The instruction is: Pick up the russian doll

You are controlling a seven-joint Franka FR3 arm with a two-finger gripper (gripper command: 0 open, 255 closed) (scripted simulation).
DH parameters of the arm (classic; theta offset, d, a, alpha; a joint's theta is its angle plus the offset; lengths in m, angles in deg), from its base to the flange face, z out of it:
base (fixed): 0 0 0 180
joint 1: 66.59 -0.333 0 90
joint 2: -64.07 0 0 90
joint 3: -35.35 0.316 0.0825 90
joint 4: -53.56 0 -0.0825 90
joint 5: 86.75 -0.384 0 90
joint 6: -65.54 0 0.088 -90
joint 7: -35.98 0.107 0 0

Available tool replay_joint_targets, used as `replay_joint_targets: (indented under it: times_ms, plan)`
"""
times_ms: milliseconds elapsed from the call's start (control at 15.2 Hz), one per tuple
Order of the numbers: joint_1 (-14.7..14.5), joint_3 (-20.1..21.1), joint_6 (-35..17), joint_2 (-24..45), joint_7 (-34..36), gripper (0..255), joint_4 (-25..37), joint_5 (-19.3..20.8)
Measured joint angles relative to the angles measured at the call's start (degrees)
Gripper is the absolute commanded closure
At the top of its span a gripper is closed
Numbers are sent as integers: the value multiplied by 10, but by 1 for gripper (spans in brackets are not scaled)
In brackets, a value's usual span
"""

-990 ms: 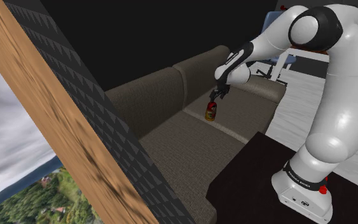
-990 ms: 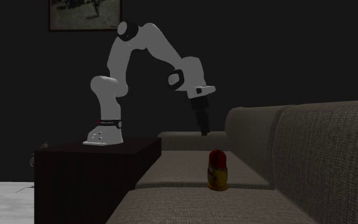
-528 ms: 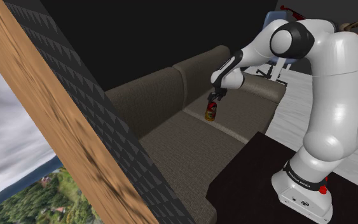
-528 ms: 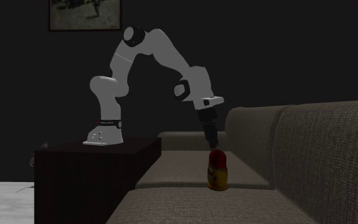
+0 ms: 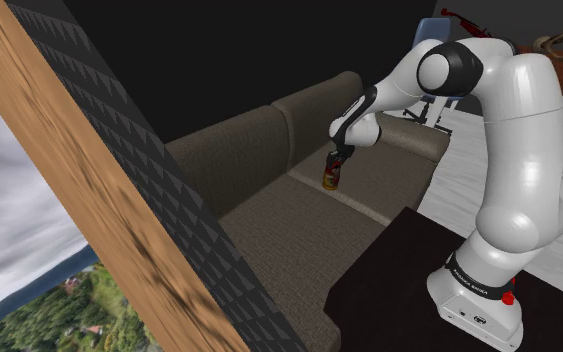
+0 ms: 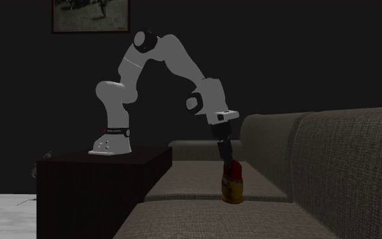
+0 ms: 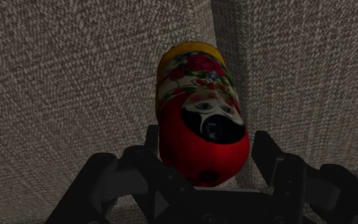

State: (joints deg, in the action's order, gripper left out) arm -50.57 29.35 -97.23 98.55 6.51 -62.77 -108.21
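The russian doll stands upright on the brown sofa's seat, red-headed with a flowered, yellow-based body. In the second exterior view the doll has my gripper down over its red top. My gripper comes at it from above and slightly tilted. In the wrist view the doll lies between the two black fingers, which stand open on either side of its head; my gripper is not yet shut on it. The doll still rests on the cushion.
The sofa's backrest rises just behind the doll, an armrest beyond it. My black stand sits at the sofa's front edge. A slanted wooden beam and a chair are farther off.
My gripper came down from above the doll onto its head, and the fingers are still open around it. The doll has not moved.
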Motion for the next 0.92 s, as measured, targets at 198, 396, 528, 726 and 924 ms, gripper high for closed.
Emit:
replay_joint_targets:
  times_ms: [198,396,528,726,924]
  plan:
    - [0,0,-1,0,0,255,0,0]
    - [0,0,-1,0,0,255,-1,0]
    - [0,0,0,0,0,255,0,0]
    - [-4,-6,11,-12,5,255,-3,5]
    - [-12,-15,28,-32,13,255,-6,12]
